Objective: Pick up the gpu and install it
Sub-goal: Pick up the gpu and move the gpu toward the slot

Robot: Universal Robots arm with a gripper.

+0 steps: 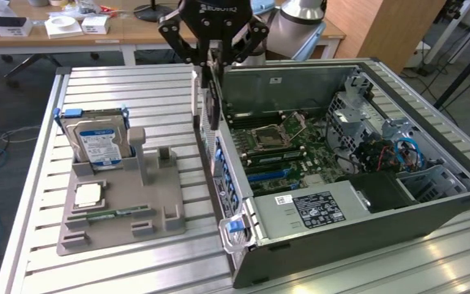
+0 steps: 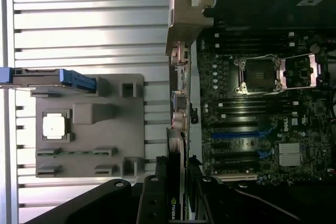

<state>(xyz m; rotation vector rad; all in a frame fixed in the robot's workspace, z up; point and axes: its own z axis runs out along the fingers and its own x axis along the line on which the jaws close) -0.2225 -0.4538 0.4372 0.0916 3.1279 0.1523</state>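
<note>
My gripper (image 1: 212, 61) hangs over the open computer case (image 1: 455, 165), above the case wall that is on the exterior view's left, and is shut on the gpu (image 1: 210, 104). The gpu is a thin dark card held vertically, with its lower edge over that wall. In the wrist view the gpu (image 2: 178, 108) appears edge-on between the black fingers (image 2: 152, 198), and its silver bracket (image 2: 185, 17) points away from the gripper (image 2: 176, 184). The card sits just beside the motherboard (image 2: 262, 129), along the side with the expansion slots.
A grey fixture tray (image 1: 120, 226) lies on the slatted metal table at the exterior view's left. It holds an upright hard drive (image 1: 96, 142), a square processor chip (image 1: 88, 195) and a slim green memory stick (image 1: 108, 214). A wooden desk with boxes stands behind.
</note>
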